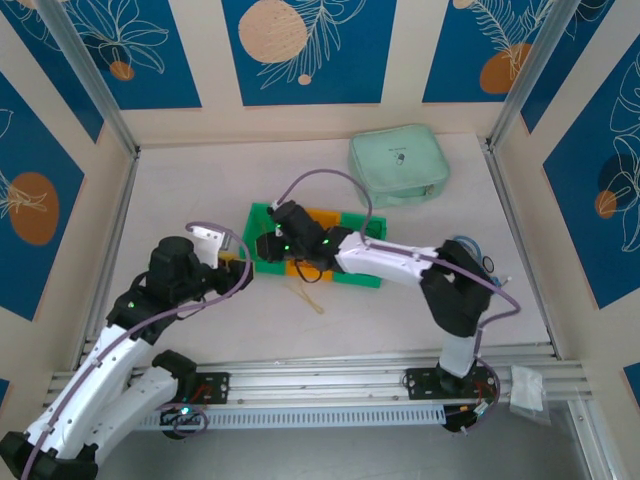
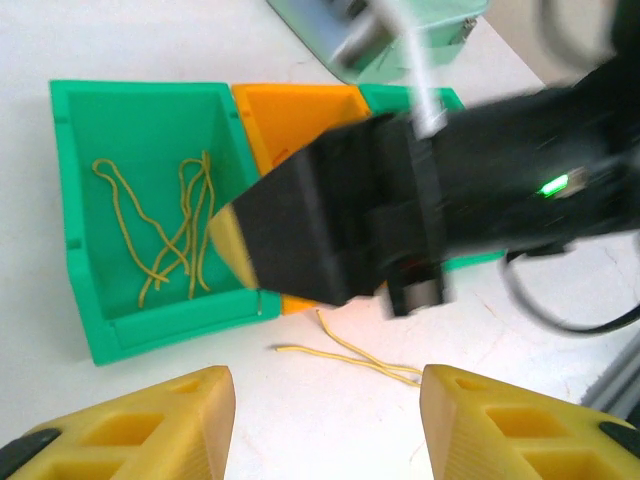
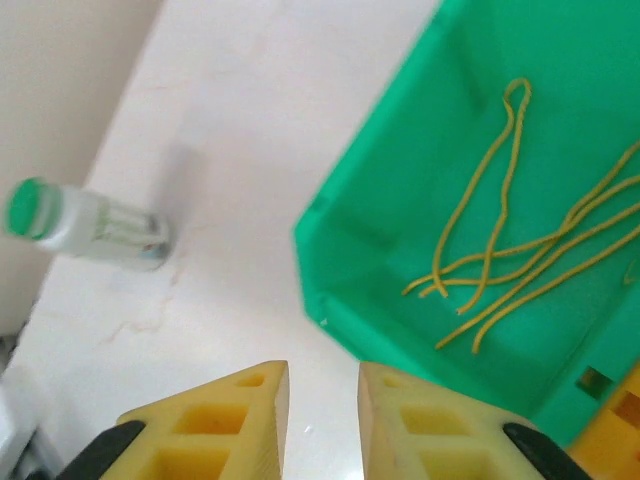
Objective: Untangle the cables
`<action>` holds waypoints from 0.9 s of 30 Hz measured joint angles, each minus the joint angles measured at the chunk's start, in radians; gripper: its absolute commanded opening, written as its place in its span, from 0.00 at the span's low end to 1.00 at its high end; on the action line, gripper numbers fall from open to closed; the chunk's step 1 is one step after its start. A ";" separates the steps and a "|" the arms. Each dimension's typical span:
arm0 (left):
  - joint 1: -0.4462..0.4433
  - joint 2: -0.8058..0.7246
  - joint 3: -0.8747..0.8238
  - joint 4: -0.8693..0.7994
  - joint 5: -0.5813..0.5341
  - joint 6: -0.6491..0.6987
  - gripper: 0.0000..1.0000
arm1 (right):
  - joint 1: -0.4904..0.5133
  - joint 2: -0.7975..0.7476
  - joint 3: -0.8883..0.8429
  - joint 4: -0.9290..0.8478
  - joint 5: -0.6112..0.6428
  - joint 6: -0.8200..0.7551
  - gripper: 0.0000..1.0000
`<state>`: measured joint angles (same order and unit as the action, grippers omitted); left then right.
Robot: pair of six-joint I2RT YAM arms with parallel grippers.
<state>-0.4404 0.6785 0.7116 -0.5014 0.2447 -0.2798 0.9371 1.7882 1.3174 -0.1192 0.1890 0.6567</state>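
Covering orange bin point(image 2: 290, 112): right end effector point(image 3: 323, 400).

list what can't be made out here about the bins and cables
- Orange bin, left wrist view: most of its inside is covered by the blurred right arm.
- Yellow cables, right wrist view: some strands run off the right edge with the green bin.
- Green-capped clear object, right wrist view: too blurred to identify.
- Loose cable, top view: too small to trace.

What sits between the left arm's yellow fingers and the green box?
In the left wrist view, a loose yellow cable lies on the bare white table between the left gripper and the green box.
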 measured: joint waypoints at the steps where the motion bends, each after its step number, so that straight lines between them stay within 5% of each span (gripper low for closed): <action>1: 0.000 0.002 0.000 -0.003 0.010 0.000 0.52 | -0.009 -0.041 -0.007 -0.028 -0.025 -0.033 0.27; 13: -0.006 0.026 -0.034 -0.009 0.040 -0.026 0.50 | -0.029 -0.262 -0.204 -0.499 -0.111 -0.172 0.27; 27: -0.121 0.118 -0.089 -0.008 -0.025 -0.039 0.51 | -0.023 -0.364 -0.507 -0.377 -0.171 0.092 0.30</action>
<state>-0.5610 0.7963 0.6228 -0.5095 0.2195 -0.3183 0.9142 1.4246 0.8104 -0.4965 0.0181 0.7486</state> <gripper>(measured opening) 0.505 0.297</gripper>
